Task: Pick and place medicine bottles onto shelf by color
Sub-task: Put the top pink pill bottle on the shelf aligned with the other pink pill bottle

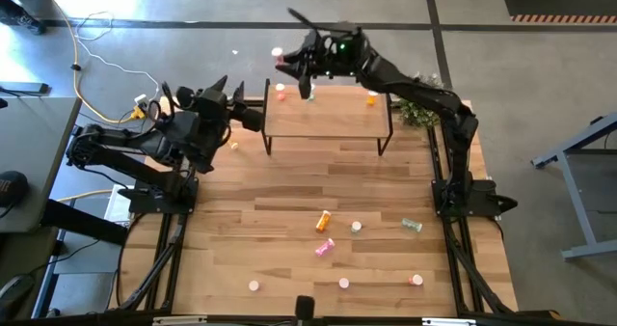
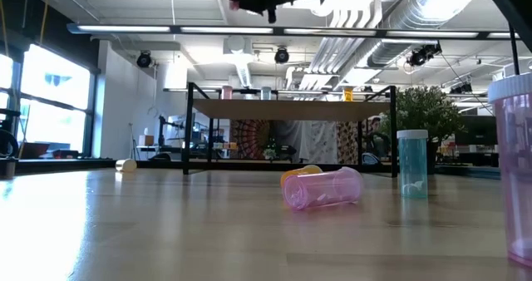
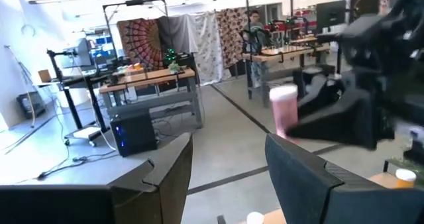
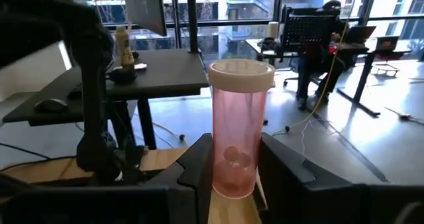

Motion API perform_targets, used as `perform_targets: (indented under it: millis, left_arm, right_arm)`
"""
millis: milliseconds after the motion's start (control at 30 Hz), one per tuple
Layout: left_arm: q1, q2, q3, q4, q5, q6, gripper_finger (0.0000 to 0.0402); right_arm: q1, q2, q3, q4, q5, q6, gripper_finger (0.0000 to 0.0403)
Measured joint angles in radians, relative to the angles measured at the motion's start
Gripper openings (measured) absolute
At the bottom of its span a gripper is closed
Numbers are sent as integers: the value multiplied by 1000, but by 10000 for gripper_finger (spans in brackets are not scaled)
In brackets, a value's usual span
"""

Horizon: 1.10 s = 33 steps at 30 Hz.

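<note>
1. My right gripper (image 1: 289,66) is hovering past the shelf's (image 1: 328,119) far-left corner, at 12 o'clock on the table (image 1: 289,181).
2. Its fingers (image 4: 199,164) are pinching a pink bottle (image 4: 238,128) upright, cap up.
3. My left gripper (image 1: 253,114) is waiting at the shelf's 9 o'clock, fingers (image 3: 165,171) spread.
4. Three bottles are standing along the shelf's far edge; an orange one (image 1: 371,99) is sitting toward 2 o'clock.
5. Loose bottles are lying around 6 o'clock: orange (image 1: 325,220), pink (image 1: 324,248), green (image 1: 412,226).

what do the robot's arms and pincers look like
Both arms are dark, jointed and matte. The left pincer and right pincer each end in two broad, flat black fingers. A green light glows on the right arm's wrist.
</note>
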<state>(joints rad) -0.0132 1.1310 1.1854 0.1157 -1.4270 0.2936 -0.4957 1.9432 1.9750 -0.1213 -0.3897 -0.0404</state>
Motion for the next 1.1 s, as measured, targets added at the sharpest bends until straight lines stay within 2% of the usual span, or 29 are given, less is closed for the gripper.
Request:
perform_targets:
  millis: [100,233,500,600,800,1100]
  left_arm:
    - [0,-20,0,-148,52,-125,179]
    - [8,-58,0,-412,204,-373,179]
    - [47,-124,0,-686,274,-577,179]
    - [48,-145,-22,-714,280,-603,179]
    - [48,-188,-98,-717,311,-609,179]
    - [48,-210,-139,-718,347,-623,179]
  right_arm:
    - [21,0,-71,73,4,21,92]
    - [63,0,-143,152,107,33,92]
    - [123,-1,-308,348,319,70,92]
    - [135,-1,-377,411,392,71,92]
    - [148,-2,-501,559,450,96,92]
    - [190,-2,-579,567,551,93,92]
